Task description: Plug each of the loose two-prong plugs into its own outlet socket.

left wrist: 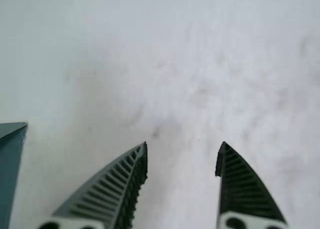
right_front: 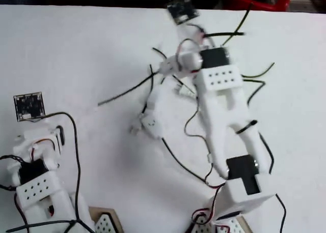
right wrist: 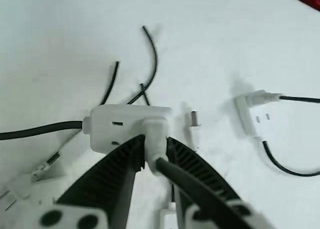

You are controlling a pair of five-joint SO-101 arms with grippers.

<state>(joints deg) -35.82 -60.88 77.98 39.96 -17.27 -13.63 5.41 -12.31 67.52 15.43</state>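
Right wrist view: right end effector [right wrist: 156,156] clenched on a white two-prong plug [right wrist: 154,134], its ribbed fingers [right wrist: 120,164] pressing the plug from both sides. The plug's front sits against the face of a white outlet socket block [right wrist: 112,124], just beside a free pair of slots; cannot tell whether the prongs are seated. A black cord [right wrist: 35,131] runs off one end of the block. A second outlet socket [right wrist: 255,114], also white, lies well apart from the first with two slots showing and its own dark lead [right wrist: 280,166] curling away. Between the two blocks lies a small loose plug piece [right wrist: 193,120], metal prong visible. Left wrist view: left end effector [left wrist: 182,151] released, both fingers spread wide over the white tabletop [left wrist: 150,64]. High view: left arm [right_front: 38,187] at the near left corner, right arm [right_front: 224,100] stretched across the middle among the cords
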